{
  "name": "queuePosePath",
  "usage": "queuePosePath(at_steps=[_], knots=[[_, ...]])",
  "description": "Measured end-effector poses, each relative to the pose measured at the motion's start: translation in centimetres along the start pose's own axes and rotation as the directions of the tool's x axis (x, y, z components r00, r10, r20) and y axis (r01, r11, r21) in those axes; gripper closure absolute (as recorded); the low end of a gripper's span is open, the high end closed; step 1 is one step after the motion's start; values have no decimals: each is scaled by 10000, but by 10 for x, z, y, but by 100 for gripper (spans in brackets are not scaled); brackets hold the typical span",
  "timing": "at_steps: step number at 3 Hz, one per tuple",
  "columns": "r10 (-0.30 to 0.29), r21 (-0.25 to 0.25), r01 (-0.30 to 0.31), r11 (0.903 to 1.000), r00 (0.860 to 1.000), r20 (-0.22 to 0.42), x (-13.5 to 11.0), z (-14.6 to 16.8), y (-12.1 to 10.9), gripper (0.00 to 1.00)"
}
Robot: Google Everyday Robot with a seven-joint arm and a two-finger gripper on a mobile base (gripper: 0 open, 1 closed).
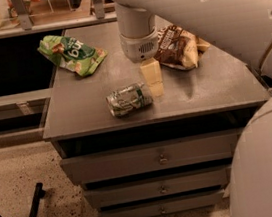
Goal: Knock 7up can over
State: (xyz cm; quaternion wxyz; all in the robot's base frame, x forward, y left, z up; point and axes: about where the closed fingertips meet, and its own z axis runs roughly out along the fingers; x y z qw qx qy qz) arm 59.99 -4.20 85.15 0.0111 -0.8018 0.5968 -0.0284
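Near the front edge of the worktop [214, 87], about midway along it, the can [128, 99] lies on its side, so the knock-over looks done. The gripper [154, 84] hangs just behind the can's right end; it is open, but whether it touches the can I cannot tell.

The main risk is the can rolling. It is round and close to the front edge, and a brush from the gripper on lifting away could send it off onto the floor. A sideways sweep of the arm could also drag the brown bag [178, 48] near the back right corner.

The wrist hides most of the gripper, and the arm covers part of the brown bag and the back edge. The can's label is hard to read. The green bag [72, 54] sits well apart, by the back left corner.
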Motion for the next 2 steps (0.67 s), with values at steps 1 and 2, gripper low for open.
queuePosePath(at_steps=[1,2], knots=[[-138,135,134,9998,9996,251,0,3,-2,0],[-138,136,134,9998,9996,251,0,3,-2,0]])
